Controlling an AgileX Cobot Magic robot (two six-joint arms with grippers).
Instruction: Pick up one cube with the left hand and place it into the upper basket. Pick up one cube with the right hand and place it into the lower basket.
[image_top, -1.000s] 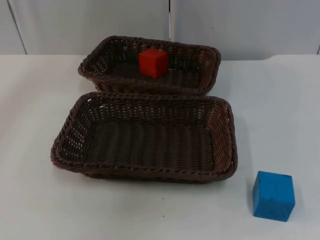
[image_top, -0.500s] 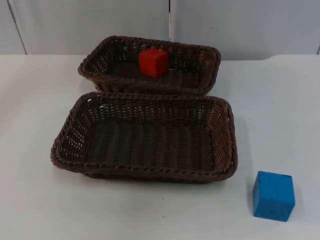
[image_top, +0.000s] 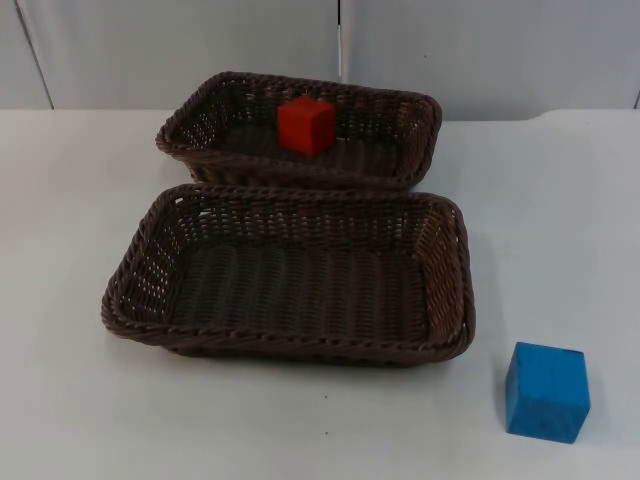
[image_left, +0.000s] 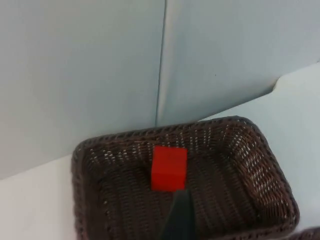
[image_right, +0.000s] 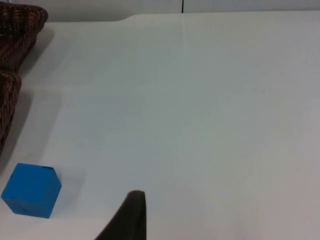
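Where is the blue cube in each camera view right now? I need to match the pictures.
Top view: the blue cube sits on the white table, off the near right corner of the lower basket.
Left wrist view: not in it; this one looks at the red cube in the upper basket.
Right wrist view: the blue cube sits on the table.
Shared landmark: the lower basket's rim.

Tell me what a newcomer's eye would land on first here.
First the red cube, sitting inside the upper basket near the wall. Next the blue cube, alone on the white table, off the near right corner of the lower basket, which holds nothing.
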